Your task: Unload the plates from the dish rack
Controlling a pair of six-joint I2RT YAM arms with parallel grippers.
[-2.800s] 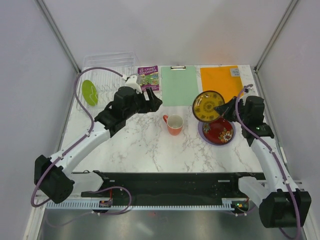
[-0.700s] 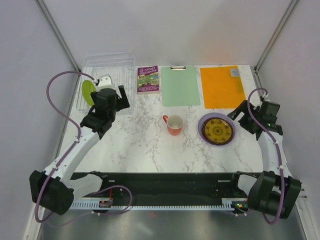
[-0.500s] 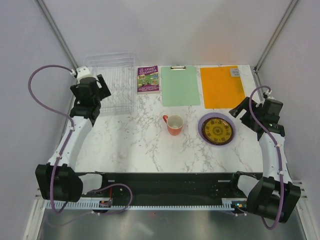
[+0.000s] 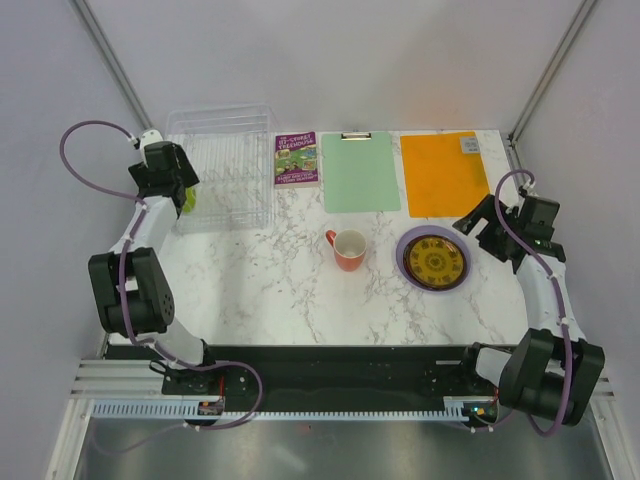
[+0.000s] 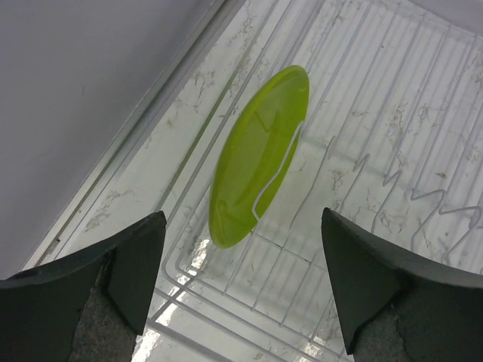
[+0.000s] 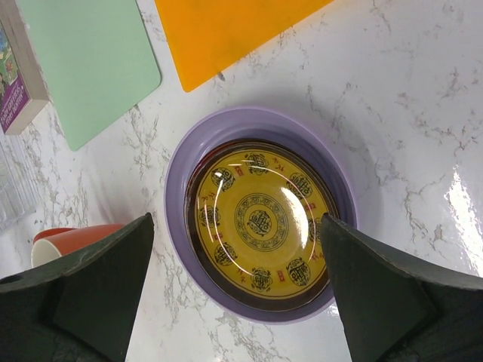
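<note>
A lime green plate point(image 5: 260, 154) stands on edge between the wires of the white dish rack point(image 5: 362, 162), at its left end. Only a sliver of this plate point(image 4: 187, 198) shows in the top view, beside my left gripper. My left gripper point(image 5: 241, 279) hovers just above and short of the plate, open, with nothing between its fingers. The dark plate with the yellow pattern point(image 6: 260, 222) lies flat in the large lavender plate point(image 6: 179, 173) on the table's right side. My right gripper point(image 6: 238, 290) hangs open above that stack point(image 4: 433, 258), apart from it.
An orange mug point(image 4: 347, 248) stands mid-table, left of the plate stack. Along the back lie a book point(image 4: 296, 157), a green clipboard point(image 4: 360, 170) and an orange board point(image 4: 442, 172). The side wall runs close to the rack's left edge.
My left arm has swung to the rack's far-left end and now faces the lime plate. My right gripper has let go of the dark plate onto the stack and drawn back.
</note>
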